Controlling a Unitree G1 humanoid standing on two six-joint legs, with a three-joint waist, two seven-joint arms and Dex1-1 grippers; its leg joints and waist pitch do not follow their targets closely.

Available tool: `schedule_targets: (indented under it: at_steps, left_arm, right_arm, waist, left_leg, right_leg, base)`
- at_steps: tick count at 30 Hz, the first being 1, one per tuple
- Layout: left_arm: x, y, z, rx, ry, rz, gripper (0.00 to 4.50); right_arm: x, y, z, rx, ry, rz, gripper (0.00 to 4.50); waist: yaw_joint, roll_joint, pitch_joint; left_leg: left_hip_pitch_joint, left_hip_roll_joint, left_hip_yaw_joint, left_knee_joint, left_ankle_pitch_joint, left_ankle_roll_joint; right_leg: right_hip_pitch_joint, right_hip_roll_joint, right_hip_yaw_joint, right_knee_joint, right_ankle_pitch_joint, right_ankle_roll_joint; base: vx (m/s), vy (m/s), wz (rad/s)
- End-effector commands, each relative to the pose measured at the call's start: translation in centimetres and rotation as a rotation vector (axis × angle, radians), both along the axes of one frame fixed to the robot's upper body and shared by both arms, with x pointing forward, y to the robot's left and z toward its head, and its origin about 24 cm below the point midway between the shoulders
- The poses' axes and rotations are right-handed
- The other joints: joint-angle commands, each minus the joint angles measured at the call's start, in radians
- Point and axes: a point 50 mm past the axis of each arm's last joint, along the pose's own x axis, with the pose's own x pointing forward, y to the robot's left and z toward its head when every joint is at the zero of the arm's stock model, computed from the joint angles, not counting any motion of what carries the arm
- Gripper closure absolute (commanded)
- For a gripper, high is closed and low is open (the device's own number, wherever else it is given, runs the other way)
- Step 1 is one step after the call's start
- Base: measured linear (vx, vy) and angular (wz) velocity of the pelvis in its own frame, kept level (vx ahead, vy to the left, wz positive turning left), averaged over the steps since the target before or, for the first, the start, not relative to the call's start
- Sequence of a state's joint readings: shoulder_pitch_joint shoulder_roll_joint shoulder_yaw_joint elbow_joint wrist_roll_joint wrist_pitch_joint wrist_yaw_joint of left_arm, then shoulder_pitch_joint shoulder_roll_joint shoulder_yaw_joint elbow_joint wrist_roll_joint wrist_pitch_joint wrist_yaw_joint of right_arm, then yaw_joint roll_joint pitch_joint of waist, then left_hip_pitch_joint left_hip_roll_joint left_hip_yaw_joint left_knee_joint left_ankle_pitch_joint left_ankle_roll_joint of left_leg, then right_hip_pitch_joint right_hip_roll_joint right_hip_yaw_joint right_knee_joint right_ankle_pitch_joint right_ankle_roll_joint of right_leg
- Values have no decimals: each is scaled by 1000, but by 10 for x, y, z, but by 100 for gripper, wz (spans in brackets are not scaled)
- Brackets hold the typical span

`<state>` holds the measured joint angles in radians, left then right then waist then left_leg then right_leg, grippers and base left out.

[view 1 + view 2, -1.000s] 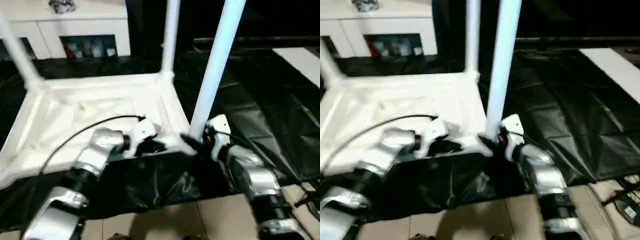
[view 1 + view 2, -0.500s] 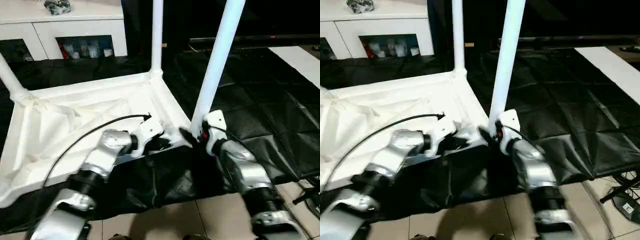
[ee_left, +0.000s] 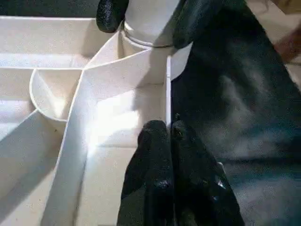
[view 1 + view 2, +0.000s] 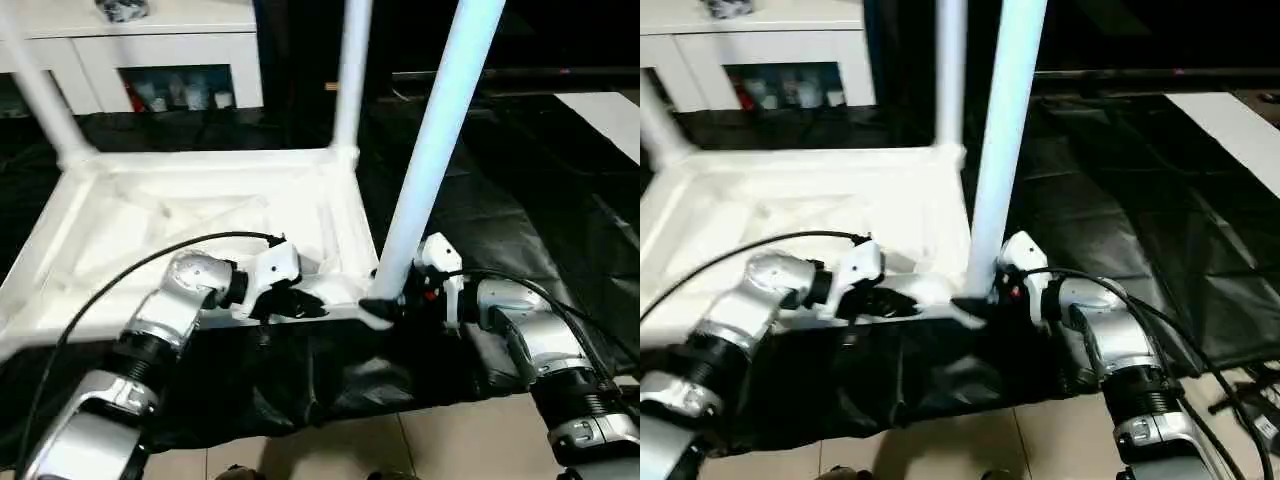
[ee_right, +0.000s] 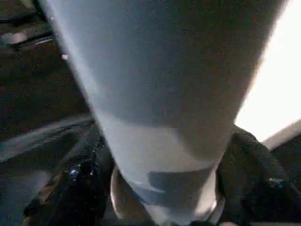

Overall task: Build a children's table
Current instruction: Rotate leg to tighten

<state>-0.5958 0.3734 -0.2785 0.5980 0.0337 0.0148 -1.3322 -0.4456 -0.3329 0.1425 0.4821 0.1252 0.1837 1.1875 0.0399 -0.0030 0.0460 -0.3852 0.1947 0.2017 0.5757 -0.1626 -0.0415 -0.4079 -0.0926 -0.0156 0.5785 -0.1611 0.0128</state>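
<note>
The children's table lies upside down on the black-covered work table, its white ribbed tabletop (image 4: 180, 210) facing up. A leg stands in the far left corner (image 4: 40, 100), another in the far right corner (image 4: 350, 80), and a third (image 4: 435, 150) in the near right socket. My right gripper (image 4: 385, 300) is shut on the base of that near right leg, one finger (image 5: 80, 188) on each side of the tube. My left gripper (image 3: 167, 129) is shut on the tabletop's thin near rim, just beside that socket (image 3: 146, 28).
A white cabinet (image 4: 150, 50) stands behind the work table. Black sheeting (image 4: 500, 200) spreads to the right, with a white board (image 4: 610, 115) at its far right. Tiled floor (image 4: 450, 440) shows below the table's near edge. A black cable (image 4: 150, 265) arcs over my left forearm.
The camera has barely shifted, so the whole scene sits nearly the same. Both grippers stay at the near right corner; my right forearm now reaches the leg more from the side.
</note>
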Motion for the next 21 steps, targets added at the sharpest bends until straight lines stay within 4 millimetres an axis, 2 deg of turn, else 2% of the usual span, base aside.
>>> schedule_targets:
  at_steps: [1, 5, 11, 12, 13, 14, 15, 17, 18, 19, 20, 21]
  left_arm:
    - [3, -11, 7, -13, -18, -49, 450]
    - [3, -10, 7, -6, -11, -60, 450]
    - [8, -15, 5, -32, -38, 7, 450]
    - [11, -18, 4, -19, -72, 73, 450]
    - [13, -19, 3, -12, -84, 95, 450]
    - [15, -23, 4, -24, -97, 135, 450]
    - [16, -30, 5, -54, -105, 187, 450]
    - [17, -34, 6, -64, -114, 209, 450]
    - [17, -45, 8, -86, -132, 252, 450]
    - [17, -51, 9, -102, -142, 278, 450]
    - [17, -51, 9, -102, -142, 278, 450]
    - [16, -67, 10, -136, -160, 321, 450]
  right_arm:
    - [-11, 21, -8, 8, 71, 160, 166]
    - [-12, 22, -8, 11, 83, 181, 197]
    - [-15, 24, -11, 41, 84, 124, 203]
    - [-11, 25, -14, 48, 63, 5, 203]
    - [-9, 25, -15, 46, 53, -36, 203]
    - [-6, 25, -18, 29, 38, -113, 203]
    - [-2, 26, -21, 21, 9, -223, 204]
    - [-1, 28, -21, 32, 8, -271, 205]
    - [2, 32, -24, 41, 19, -362, 205]
    - [3, 35, -25, 47, 21, -413, 205]
    - [3, 35, -25, 47, 21, -413, 205]
    - [8, 43, -27, 45, 23, -543, 205]
  waist:
    - [4, -2, -61]
    - [5, -2, -60]
    - [9, -4, -61]
    - [9, -4, -60]
    - [7, -4, -57]
    - [3, -6, -57]
    - [-1, -4, -55]
    - [-7, -7, -54]
    - [-11, -9, -53]
    - [-16, -3, -51]
    - [-18, -4, -52]
    - [-18, -4, -53]
  left_leg:
    - [27, 35, -6, -68, -295, 33]
    - [29, 36, -9, -73, -329, 7]
    - [28, 35, -9, -71, -310, 9]
    - [27, 35, -9, -73, -314, 8]
    - [32, 35, -9, -74, -338, -2]
    - [32, 32, -13, -75, -364, -14]
    - [34, 31, -16, -76, -387, -28]
    - [34, 28, -21, -78, -417, -35]
    - [34, 29, -21, -79, -425, -35]
    - [35, 30, -24, -81, -441, -43]
    - [34, 29, -25, -81, -446, -43]
    - [33, 27, -26, -81, -447, -42]
  right_leg:
    - [34, -31, 12, -52, -232, -255]
    - [31, -33, 13, -57, -285, -236]
    - [30, -34, 14, -58, -279, -227]
    - [30, -34, 14, -58, -283, -226]
    - [22, -35, 16, -63, -313, -219]
    - [23, -37, 15, -68, -369, -203]
    - [19, -37, 15, -73, -418, -185]
    - [16, -38, 13, -82, -483, -156]
    - [15, -38, 14, -83, -493, -150]
    - [11, -36, 14, -86, -504, -143]
    - [12, -36, 12, -87, -510, -139]
    - [12, -35, 11, -88, -515, -131]
  base:
    - [0, 0, 0]
    - [0, 0, 0]
    - [0, 0, 0]
    - [0, 0, 0]
    - [0, 0, 0]
    - [0, 0, 0]
    - [0, 0, 0]
    - [0, 0, 0]
    - [0, 0, 0]
    - [0, 0, 0]
    - [0, 0, 0]
    - [0, 0, 0]
